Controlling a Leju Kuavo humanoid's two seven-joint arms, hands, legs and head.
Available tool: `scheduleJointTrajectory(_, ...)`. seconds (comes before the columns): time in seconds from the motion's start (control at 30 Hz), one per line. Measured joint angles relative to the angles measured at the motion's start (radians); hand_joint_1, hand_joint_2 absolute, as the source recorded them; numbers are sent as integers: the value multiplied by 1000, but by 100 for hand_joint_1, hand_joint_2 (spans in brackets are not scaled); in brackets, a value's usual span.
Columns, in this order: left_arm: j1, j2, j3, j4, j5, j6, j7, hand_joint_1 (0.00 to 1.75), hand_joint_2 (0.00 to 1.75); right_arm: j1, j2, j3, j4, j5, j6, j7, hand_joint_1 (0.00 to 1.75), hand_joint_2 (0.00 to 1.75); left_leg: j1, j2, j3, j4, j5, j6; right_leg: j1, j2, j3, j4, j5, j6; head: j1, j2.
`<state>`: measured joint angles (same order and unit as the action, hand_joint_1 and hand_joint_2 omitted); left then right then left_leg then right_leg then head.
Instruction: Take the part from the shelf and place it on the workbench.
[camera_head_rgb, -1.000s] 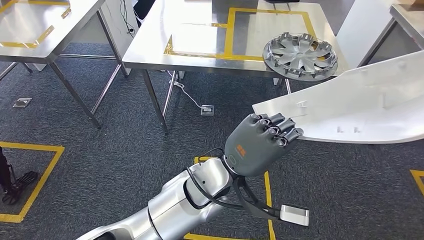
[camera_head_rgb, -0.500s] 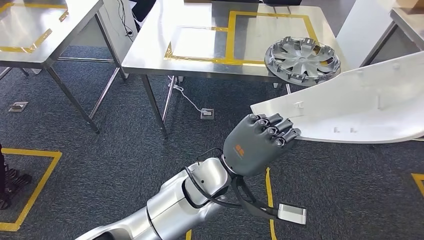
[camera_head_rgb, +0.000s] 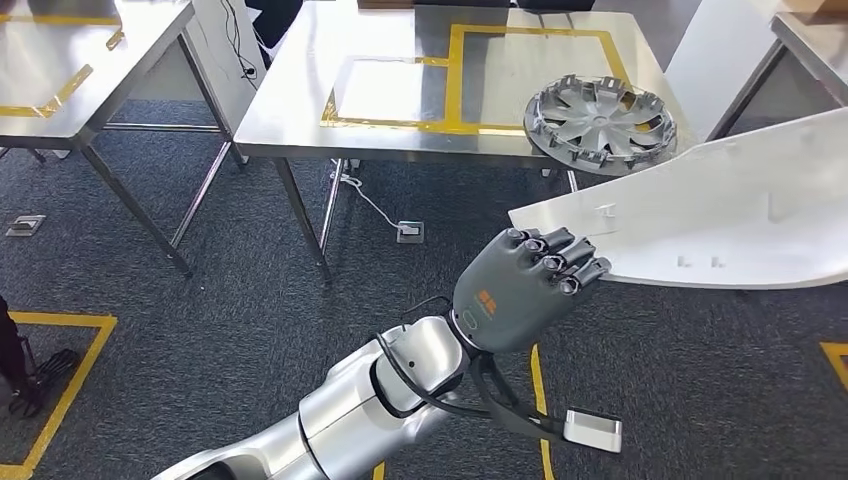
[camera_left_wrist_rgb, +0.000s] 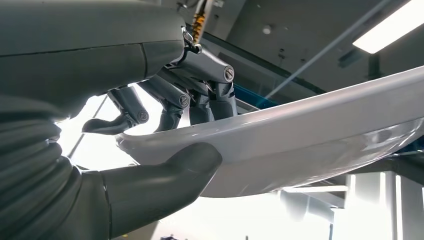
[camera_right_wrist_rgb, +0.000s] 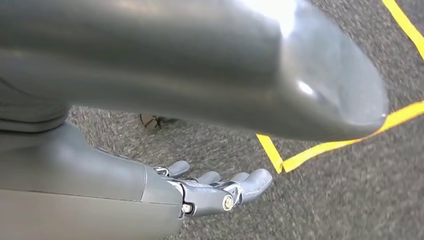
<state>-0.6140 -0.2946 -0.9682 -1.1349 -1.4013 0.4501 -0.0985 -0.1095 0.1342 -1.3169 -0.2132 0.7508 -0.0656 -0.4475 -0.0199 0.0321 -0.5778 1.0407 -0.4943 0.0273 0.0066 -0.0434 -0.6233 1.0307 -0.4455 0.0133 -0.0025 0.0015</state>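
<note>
White panel part (camera_head_rgb: 720, 205): gripped at its near tip by left hand (camera_head_rgb: 520, 285), fingers (camera_head_rgb: 560, 262) curled over top edge, thumb (camera_left_wrist_rgb: 165, 175) beneath. Unchanged grip since earlier; whole scene shifted slightly. Orange marking on hand's back, unreadable. Right hand (camera_right_wrist_rgb: 210, 192): fingers extended, holding nothing, above carpet (camera_right_wrist_rgb: 325, 200). Beyond fingers: workbench (camera_head_rgb: 400, 80), hubcap (camera_head_rgb: 598, 112).

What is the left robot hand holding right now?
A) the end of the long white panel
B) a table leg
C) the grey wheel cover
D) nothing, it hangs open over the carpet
A: the left robot hand wraps its fingers over the end of the white panel with the thumb beneath, while the wheel cover lies apart on the steel table.
</note>
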Motion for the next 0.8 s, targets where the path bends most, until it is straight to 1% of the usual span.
scheduleJointTrajectory(0.03,0,-1,0,0,0,0,0,175,175,1,0,0,0,0,0,0,0,0,0,6,3,0,-4,-5,-3,9,2,-3,1,-4,0,0)
scheduleJointTrajectory(0.07,-1,-2,0,-1,0,0,0,175,175,3,1,0,0,0,0,0,0,0,0,6,3,8,-12,-11,-7,17,5,-6,1,-8,-1,0)
scheduleJointTrajectory(0.1,-2,-3,0,-2,-1,0,0,175,175,4,1,0,0,-1,-1,0,0,0,2,0,-6,33,-28,-18,-11,25,9,-9,2,-13,-2,0)
scheduleJointTrajectory(0.13,-2,-3,0,-2,-2,0,1,175,175,4,1,0,0,-1,-2,0,0,0,4,-10,-26,78,-53,-24,-15,32,12,-11,3,-16,-4,0)
scheduleJointTrajectory(0.17,-2,-2,0,-2,-3,0,1,175,175,4,1,0,0,-2,-2,0,0,0,7,-19,-56,140,-84,-29,-15,40,12,-11,2,-18,-6,0)
scheduleJointTrajectory(0.2,0,0,0,-2,-6,0,2,175,175,4,1,0,0,-2,-2,0,0,0,11,-23,-91,206,-112,-34,-16,49,13,-11,1,-20,-6,0)
scheduleJointTrajectory(0.23,2,2,0,-2,-8,0,3,175,175,4,1,0,0,-2,-1,0,0,0,14,-24,-118,256,-125,-36,-16,59,13,-10,1,-20,-6,0)
scheduleJointTrajectory(0.27,3,4,0,-2,-10,0,4,175,175,5,1,0,0,-3,0,-1,0,0,16,-25,-132,274,-120,-38,-16,68,13,-10,0,-19,-7,0)
scheduleJointTrajectory(0.3,3,5,0,-2,-11,0,4,175,175,6,1,0,0,-4,0,-1,0,0,18,-27,-126,253,-96,-38,-17,79,13,-9,0,-18,-7,0)
scheduleJointTrajectory(0.33,3,5,0,-2,-12,0,4,175,175,6,1,0,0,-4,0,-1,0,0,20,-34,-102,196,-58,-37,-18,90,14,-7,-1,-15,-7,0)
scheduleJointTrajectory(0.37,3,5,0,-3,-14,1,4,175,175,6,1,0,0,-5,0,-1,0,0,22,-52,-71,125,-24,-35,-20,101,14,-5,-2,-12,-7,0)
scheduleJointTrajectory(0.4,3,5,0,-3,-17,2,5,175,175,5,1,0,0,-5,0,-1,0,0,24,-70,-42,64,1,-33,-20,112,14,-3,-4,-7,-7,0)
scheduleJointTrajectory(0.43,3,5,0,-3,-20,2,5,175,175,4,1,0,0,-5,-1,-1,0,0,24,-83,-23,23,13,-31,-20,121,12,-1,-5,0,-6,0)
scheduleJointTrajectory(0.47,3,6,0,-3,-22,3,6,175,175,4,1,0,0,-6,-1,-2,0,0,23,-91,-15,6,13,-27,-22,128,10,-1,-5,7,-6,0)
scheduleJointTrajectory(0.5,2,5,0,-3,-25,3,7,175,175,5,1,0,0,-6,-1,-2,0,0,20,-85,-13,4,13,-22,-23,136,8,-2,-4,15,-6,0)
scheduleJointTrajectory(0.53,2,3,0,-4,-27,4,8,175,175,7,1,0,0,-7,-1,-2,0,0,20,-77,-12,1,15,-14,-25,138,8,-3,-3,21,-6,0)
scheduleJointTrajectory(0.57,1,1,0,-4,-28,4,9,175,175,8,0,0,0,-7,-1,-2,0,0,20,-70,-10,-3,18,-7,-26,129,5,0,-5,27,-5,0)
scheduleJointTrajectory(0.6,1,-1,0,-4,-29,5,10,175,175,7,0,0,0,-8,-1,-2,0,0,22,-61,-8,-6,20,0,-26,111,-4,19,-17,32,-3,0)
scheduleJointTrajectory(0.63,0,-3,0,-4,-30,5,11,175,175,6,0,0,0,-8,0,-2,0,0,23,-52,-7,-9,22,6,-25,90,-22,56,-38,35,-1,0)
scheduleJointTrajectory(0.67,0,-4,0,-3,-30,5,11,175,175,5,0,0,0,-8,0,-2,0,0,23,-43,-6,-10,21,9,-25,70,-50,111,-66,39,1,0)
scheduleJointTrajectory(0.7,0,-3,0,-3,-30,6,10,175,175,4,0,0,0,-8,1,-1,0,0,22,-35,-6,-10,20,12,-26,59,-83,177,-96,43,2,0)
scheduleJointTrajectory(0.73,2,-3,0,-2,-30,7,8,175,175,4,0,0,0,-8,1,-1,0,0,21,-28,-6,-9,19,13,-26,55,-111,232,-115,45,2,0)
scheduleJointTrajectory(0.77,2,-2,0,0,-30,9,6,175,175,5,0,0,0,-7,1,-1,0,0,20,-22,-7,-9,18,13,-27,53,-125,260,-117,47,2,0)
scheduleJointTrajectory(0.8,3,-2,0,0,-31,12,4,175,175,6,0,0,0,-7,1,0,0,0,20,-18,-6,-9,17,12,-27,51,-120,251,-103,48,2,0)
